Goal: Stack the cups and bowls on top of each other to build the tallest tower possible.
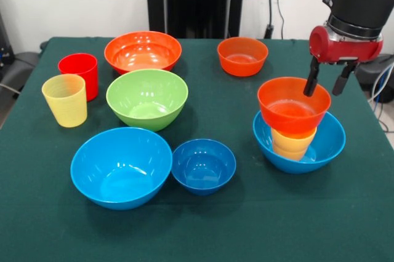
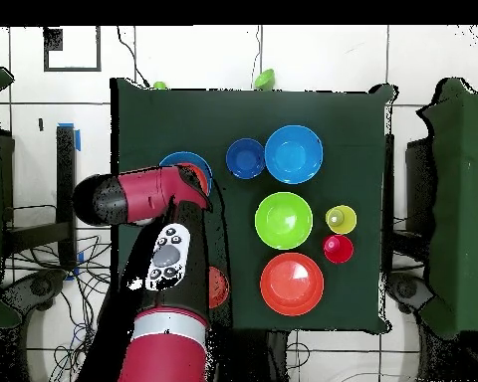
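Note:
The tower stands at the right: a large light-blue bowl as base, the yellow-orange nested cups in it, and a small orange bowl on top. My gripper is open just above that bowl's right rim, one finger over its inside and one outside, holding nothing. Loose on the table are a red cup, a pale yellow cup, a green bowl, a large orange bowl, a second light-blue bowl, a small dark-blue bowl and a small orange bowl.
In the overhead view my arm covers the tower; only the base bowl's rim and part of the top orange bowl show. The green cloth table has its front edge below. The pedestal stands behind the far edge.

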Robot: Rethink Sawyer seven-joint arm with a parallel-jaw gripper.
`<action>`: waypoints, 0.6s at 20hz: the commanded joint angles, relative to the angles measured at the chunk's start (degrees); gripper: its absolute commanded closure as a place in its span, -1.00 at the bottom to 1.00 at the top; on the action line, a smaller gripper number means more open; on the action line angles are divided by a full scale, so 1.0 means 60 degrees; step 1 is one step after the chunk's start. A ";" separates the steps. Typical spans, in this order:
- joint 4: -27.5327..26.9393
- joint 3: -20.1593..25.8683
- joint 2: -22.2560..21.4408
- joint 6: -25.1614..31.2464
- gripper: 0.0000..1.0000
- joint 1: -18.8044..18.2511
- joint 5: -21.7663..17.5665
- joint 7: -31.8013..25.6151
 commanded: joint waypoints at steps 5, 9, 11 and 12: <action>-0.0242 0.0337 0.0061 0.1031 -1.00 0.0324 -0.0084 0.1126; -0.0271 0.0287 -0.0237 0.1687 -1.00 0.0362 0.0074 0.1093; -0.0227 0.0300 -0.0364 0.1836 -1.00 0.0342 0.0114 0.1056; -0.0220 0.0290 -0.0407 0.1888 -1.00 0.0339 0.0103 0.1047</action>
